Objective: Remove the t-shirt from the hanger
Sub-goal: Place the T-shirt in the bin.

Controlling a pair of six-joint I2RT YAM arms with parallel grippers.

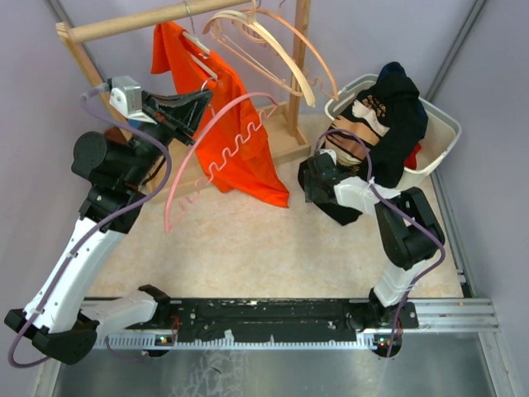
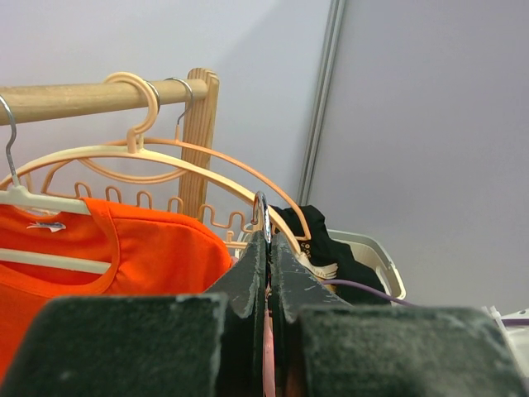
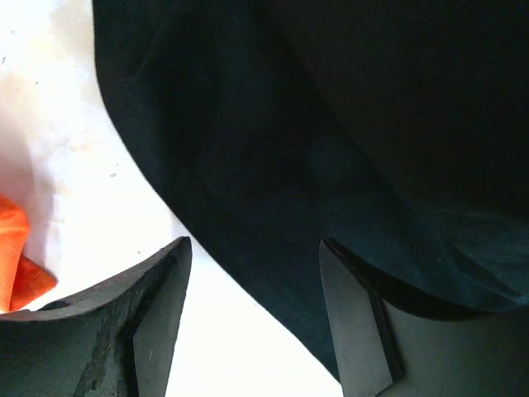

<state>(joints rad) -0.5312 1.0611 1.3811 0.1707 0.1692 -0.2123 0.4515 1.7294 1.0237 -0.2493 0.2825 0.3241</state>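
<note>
we see the orange t-shirt (image 1: 240, 157) on a white hanger (image 1: 198, 45) that hooks over the wooden rod (image 1: 124, 25) of the rack at the far left of the table (image 1: 248, 240). the shirt's lower part spreads forward and down, and its hem lies on the table in front of the rack. from the left wrist view, the shirt's collar (image 2: 149, 248) sits under the white hanger's arm (image 2: 33, 200), with the rod (image 2: 66, 98) above it.

the left end effector (image 1: 197, 106) is raised beside the shirt with its fingers pressed together on a pink hanger (image 1: 169, 198). in the wrist view the metal hook stands up out of the pinch (image 2: 266, 248). in the top view the pink hanger's long arc crosses in front of the shirt and reaches down toward the table. we cannot tell whether it touches the cloth. two peach hangers (image 1: 281, 41) hang bare from the rod, further right.

the right end effector (image 1: 318, 178) is low near the white basket (image 1: 446, 141), a short gap from the shirt's lower corner. its fingers are spread (image 3: 252, 248), and a black garment (image 3: 289, 124) fills the view just past them. that garment (image 1: 401, 107) drapes over the basket's near rim and hangs toward the table. we cannot tell whether the fingers touch it.
</note>
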